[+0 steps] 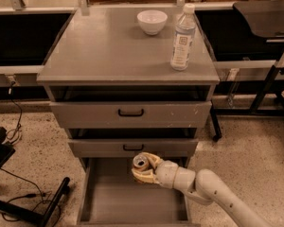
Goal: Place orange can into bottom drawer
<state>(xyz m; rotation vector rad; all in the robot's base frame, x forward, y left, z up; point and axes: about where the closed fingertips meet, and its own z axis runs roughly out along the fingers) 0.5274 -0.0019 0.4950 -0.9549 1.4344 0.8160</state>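
Gripper (144,169) is clamped on the orange can (140,162), bottom drawer (113,202) floor right below it, so I'd lower it slowly, upright, then let go.

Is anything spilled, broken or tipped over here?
No, nothing stands out. The gripper holds the orange can over the open bottom drawer, and the water bottle and white bowl stand upright on the cabinet top.

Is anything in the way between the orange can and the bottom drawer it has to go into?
Nothing visible. The pincer grips the orange can over the rear of the open bottom drawer, just below the middle drawer front. The grey floor beneath it shows no object.
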